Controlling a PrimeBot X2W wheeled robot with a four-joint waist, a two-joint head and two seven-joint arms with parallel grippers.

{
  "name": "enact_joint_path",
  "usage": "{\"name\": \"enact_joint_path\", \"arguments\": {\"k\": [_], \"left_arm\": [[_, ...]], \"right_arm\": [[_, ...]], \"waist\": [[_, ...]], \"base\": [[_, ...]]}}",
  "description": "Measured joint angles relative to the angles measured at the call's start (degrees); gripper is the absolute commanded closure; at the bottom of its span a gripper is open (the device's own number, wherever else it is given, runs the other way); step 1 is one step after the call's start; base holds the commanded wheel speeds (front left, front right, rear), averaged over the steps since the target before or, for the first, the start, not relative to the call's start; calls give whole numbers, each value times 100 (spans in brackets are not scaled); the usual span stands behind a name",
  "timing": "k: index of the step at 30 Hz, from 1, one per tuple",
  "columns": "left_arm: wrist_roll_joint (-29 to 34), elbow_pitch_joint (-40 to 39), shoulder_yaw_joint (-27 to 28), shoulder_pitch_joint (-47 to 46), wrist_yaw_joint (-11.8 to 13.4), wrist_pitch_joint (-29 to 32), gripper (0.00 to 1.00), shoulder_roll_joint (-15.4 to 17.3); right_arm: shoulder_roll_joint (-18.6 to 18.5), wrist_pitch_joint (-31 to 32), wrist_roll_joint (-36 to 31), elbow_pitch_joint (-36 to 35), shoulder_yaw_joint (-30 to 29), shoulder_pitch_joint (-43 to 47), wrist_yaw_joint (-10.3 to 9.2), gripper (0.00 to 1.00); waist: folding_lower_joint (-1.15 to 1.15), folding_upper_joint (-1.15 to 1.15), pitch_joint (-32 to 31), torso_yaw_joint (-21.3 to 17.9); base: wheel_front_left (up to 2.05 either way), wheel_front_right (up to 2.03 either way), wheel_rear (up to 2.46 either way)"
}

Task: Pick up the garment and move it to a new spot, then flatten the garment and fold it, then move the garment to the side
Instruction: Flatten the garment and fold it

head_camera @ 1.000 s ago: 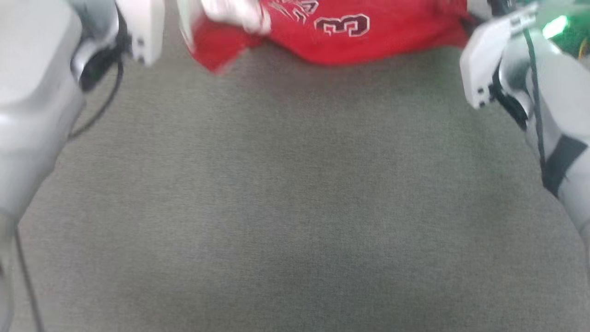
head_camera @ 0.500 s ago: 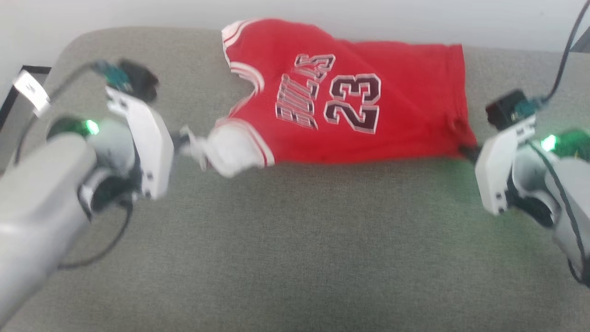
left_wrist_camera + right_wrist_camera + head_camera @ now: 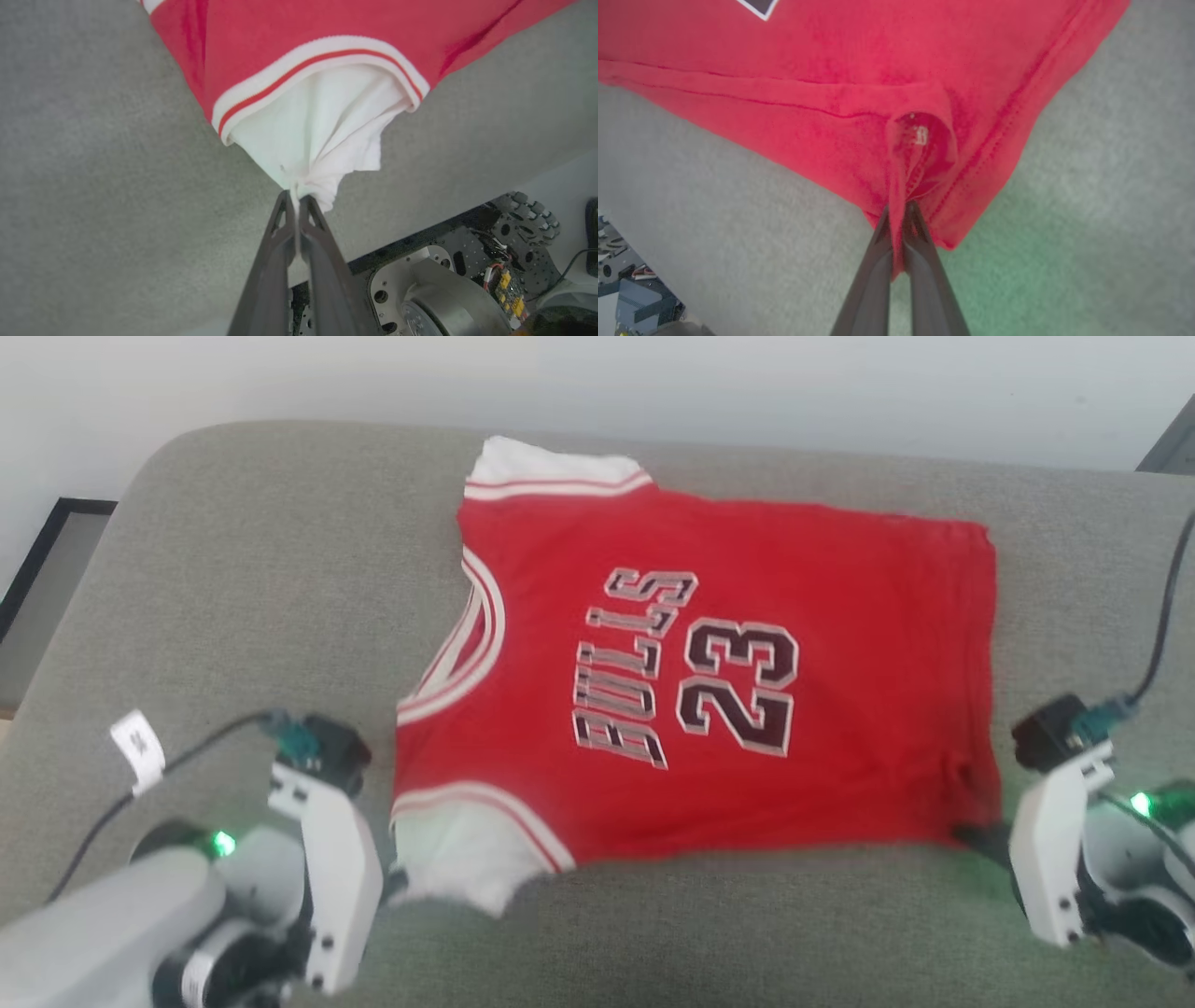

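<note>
garment [image 3: 840, 709], flat on grey cushion [image 3: 233, 569], front corners pinched in left gripper [image 3: 295, 197] (sleeve [image 3: 322, 135]) and right gripper [image 3: 899, 206] (hem [image 3: 994, 140]): pull apart evenly, keep low.

Jersey [image 3: 747, 663] lies on cushion [image 3: 233, 569], centre-far; left gripper [image 3: 294, 198] at near-left sleeve, right gripper [image 3: 899, 207] at near-right hem corner.

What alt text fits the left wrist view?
The left tool, fingers shut, pinches a red jersey-style shirt with white-striped trim by its bunched white sleeve. The shirt spreads over a grey fabric cushion; the robot's metal wheeled base shows at lower right.
</note>
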Motion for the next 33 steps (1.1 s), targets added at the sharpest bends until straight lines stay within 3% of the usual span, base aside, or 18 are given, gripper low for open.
{"name": "enact_joint_path", "arguments": {"k": [9,17,23,31,33], "left_arm": [[-342,-1173,-266,727,759,343,100,598],[-57,-1492,-23,499,928,82,100,931],[531,-1288,226,-151,691,-88,100,973],[1047,-201,379,-1145,-141,-176,100,479],[1137,-21,382,-1262,-250,-192,100,376]], "right_arm": [[-411,586,332,-1027,-515,1281,0,100],[-414,592,110,-1551,-1178,1757,0,100],[-179,532,-376,-1946,-1823,1759,0,100],[425,569,-1343,-1975,-2494,1395,0,100],[516,567,-1440,-1953,-2540,1316,0,100]], "waist": [[0,0,5,-66],[0,0,89,-181],[0,0,134,-347],[0,0,303,-564],[0,0,338,-585]], "base": [[0,0,0],[0,0,0],[0,0,0],[0,0,0],[0,0,0]]}}
